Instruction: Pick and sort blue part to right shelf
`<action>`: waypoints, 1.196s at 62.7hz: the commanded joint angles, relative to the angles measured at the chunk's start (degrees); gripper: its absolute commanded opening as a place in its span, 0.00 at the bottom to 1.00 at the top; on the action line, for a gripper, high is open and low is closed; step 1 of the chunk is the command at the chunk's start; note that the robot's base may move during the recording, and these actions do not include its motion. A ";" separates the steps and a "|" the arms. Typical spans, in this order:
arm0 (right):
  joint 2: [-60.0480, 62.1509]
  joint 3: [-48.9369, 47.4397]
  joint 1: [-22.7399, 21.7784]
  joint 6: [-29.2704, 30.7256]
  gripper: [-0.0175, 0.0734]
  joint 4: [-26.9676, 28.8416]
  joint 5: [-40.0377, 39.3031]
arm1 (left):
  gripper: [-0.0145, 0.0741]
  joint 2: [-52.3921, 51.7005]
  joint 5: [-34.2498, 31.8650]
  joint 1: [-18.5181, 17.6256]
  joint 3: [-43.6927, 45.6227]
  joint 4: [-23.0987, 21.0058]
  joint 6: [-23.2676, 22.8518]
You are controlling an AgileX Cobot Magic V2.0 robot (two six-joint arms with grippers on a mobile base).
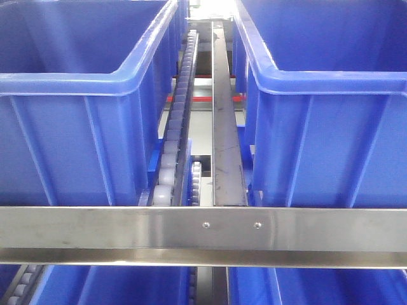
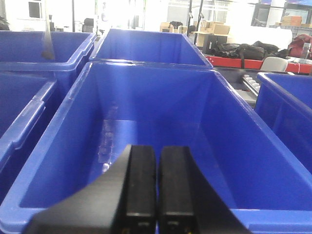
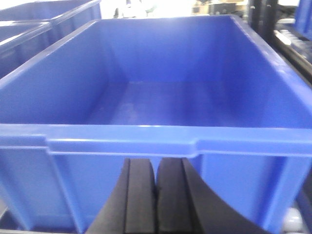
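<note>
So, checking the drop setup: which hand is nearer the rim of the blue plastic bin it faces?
Right. The left hand is well above its blue plastic bin's near rim; the right hand sits lower, just outside its own blue bin's front wall.

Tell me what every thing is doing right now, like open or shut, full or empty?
left gripper: shut, holding nothing, over a bin.
right gripper: shut, holding nothing, in front of a bin.
bin under the left gripper: open on top, empty as far as the view shows.
bin by the right gripper: open on top, empty.
roller track: bare, nothing on it.
blue part: not in view.
</note>
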State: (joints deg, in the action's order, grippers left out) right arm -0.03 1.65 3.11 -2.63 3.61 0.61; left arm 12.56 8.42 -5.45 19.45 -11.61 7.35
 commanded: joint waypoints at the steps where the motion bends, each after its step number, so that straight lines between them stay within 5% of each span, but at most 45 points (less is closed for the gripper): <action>1: 1.99 -1.10 -1.63 -1.15 0.25 -3.08 -4.08 | 0.30 0.50 -4.60 -0.06 1.59 -0.61 -0.23; 75: 1.88 -1.10 -2.01 -0.99 0.25 -3.61 -4.79 | 0.30 0.50 -4.60 -0.06 1.59 -0.61 -0.23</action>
State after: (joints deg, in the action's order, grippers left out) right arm 0.60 1.77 1.52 -3.63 0.51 1.06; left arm 12.56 8.42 -5.45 19.45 -11.61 7.35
